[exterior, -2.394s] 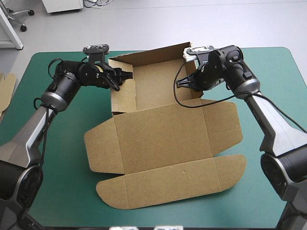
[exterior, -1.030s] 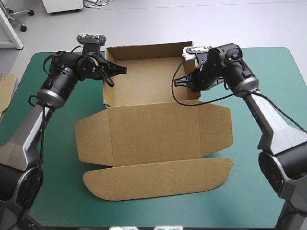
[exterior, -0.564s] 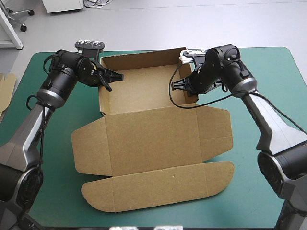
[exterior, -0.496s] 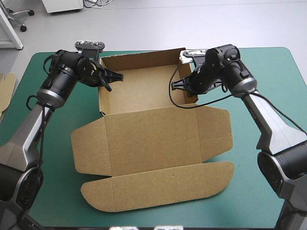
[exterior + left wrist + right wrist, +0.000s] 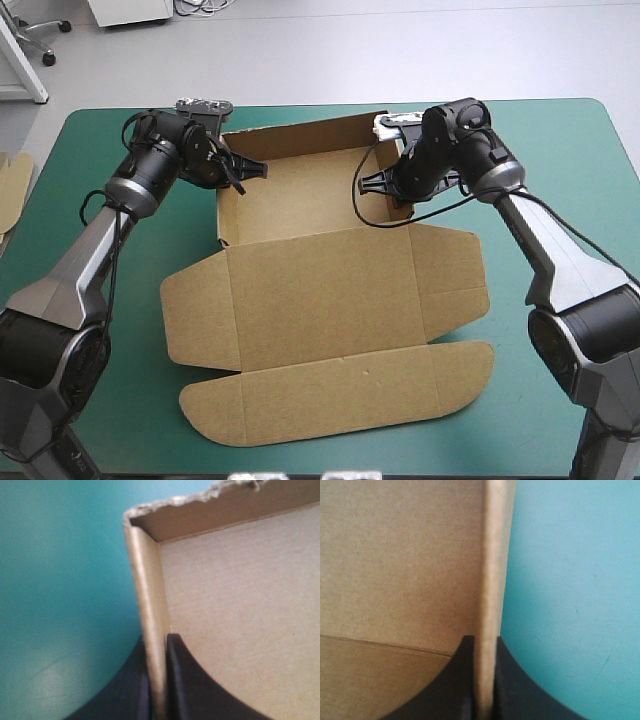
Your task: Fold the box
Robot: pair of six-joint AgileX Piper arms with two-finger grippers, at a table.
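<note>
The brown box (image 5: 320,260) stands as an open tray at the far middle of the table, its lid flat toward the near edge with side flaps and a long front flap. My left gripper (image 5: 232,170) is shut on the box at the tray's left wall (image 5: 150,605), one black finger on each side. My right gripper (image 5: 392,182) is shut on the box at the right wall (image 5: 492,580), which runs straight out from between its fingers. The back wall (image 5: 300,130) stands raised with a ragged top edge.
The teal-green cover (image 5: 560,200) lies bare right and left of the box. An edge of more brown board (image 5: 12,180) shows at the table's left edge. The lid's front flap (image 5: 340,395) reaches close to the near edge.
Both grippers have shifted the tray slightly to the right with the walls still held, and the flat lid moved along with it. The box had swung left just before.
</note>
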